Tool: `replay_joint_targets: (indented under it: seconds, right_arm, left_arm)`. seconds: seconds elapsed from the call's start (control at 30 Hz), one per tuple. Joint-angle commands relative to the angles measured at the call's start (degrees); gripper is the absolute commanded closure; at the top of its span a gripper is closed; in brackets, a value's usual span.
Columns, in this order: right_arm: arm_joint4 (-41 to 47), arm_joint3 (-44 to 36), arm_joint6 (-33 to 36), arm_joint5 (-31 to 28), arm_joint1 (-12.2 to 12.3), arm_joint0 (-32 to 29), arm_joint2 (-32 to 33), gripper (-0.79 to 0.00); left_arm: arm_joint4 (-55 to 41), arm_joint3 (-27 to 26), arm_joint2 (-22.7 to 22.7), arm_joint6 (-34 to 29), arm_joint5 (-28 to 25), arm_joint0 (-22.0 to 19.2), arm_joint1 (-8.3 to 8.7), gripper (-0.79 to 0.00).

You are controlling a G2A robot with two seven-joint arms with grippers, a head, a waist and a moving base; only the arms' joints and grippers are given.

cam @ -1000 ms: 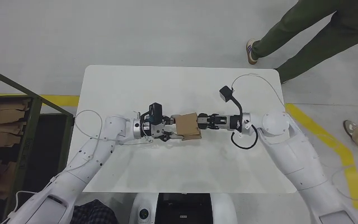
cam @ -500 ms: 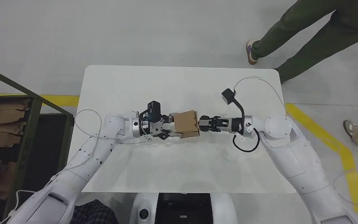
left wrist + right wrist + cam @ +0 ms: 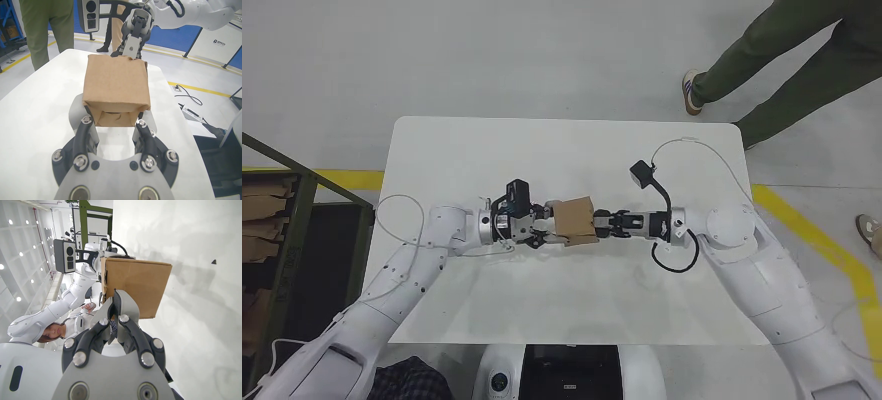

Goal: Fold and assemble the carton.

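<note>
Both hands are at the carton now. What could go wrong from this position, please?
1. The left hand grips the carton only at its near end. If the shut right hand pushes hard against the far end, the carton may slip or twist out of the grip.
2. The inner flap at the near end looks creased, with a small tear. More pressure could crush it instead of folding it cleanly.

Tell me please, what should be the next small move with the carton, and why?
Probably the right gripper, shut, should press gently inward on the end flap of the carton, to seat it. Its tips are at that end, where the flap edge looks not flush, while the left gripper clamps the opposite end.
</note>
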Motion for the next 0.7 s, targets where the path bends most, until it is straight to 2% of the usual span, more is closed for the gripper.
replay_joint_targets:
  seconds: [0.0,0.3,0.67]
  right_arm:
    - [0.08,0.04,0.05,-0.16,0.02,-0.07,0.18,0.000]
    - [-0.06,-0.96,-0.45,-0.75,0.90,-2.62,3.64,0.000]
    - [-0.31,0.53,-0.59,-1.13,0.83,-3.01,3.24,0.000]
  left_arm:
    - [-0.10,0.21,-0.01,-0.05,0.00,0.01,0.00,-0.326]
    - [-0.61,1.78,0.38,-0.10,0.00,-0.47,-0.13,-0.326]
    - [3.33,5.76,2.17,-2.80,3.21,-2.02,-0.86,-0.329]
